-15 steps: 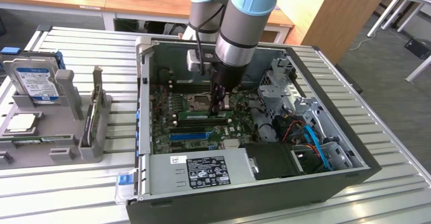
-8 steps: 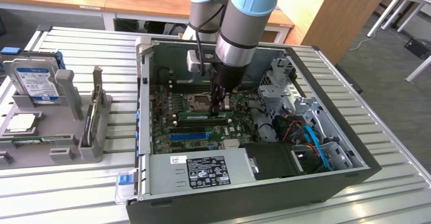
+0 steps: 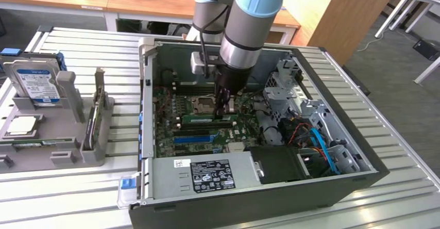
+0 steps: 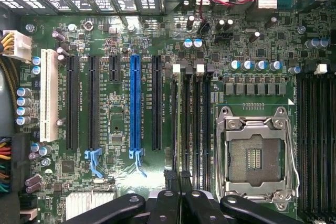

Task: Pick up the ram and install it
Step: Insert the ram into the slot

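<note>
gripper [image 3: 221, 113] is positioned inside the case [image 3: 343, 187]; fingers [image 4: 169, 179] are closed narrowly upon the ram [image 3: 201, 119], stood edge-up on the motherboard [image 4: 115, 129] between them.

print on power supply [image 3: 206, 173] and hard drive [image 3: 36, 82] labels is unreadable

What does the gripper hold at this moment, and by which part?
The gripper appears to hold the ram by its upper long edge, roughly mid-length, at the motherboard's memory slots.
</note>
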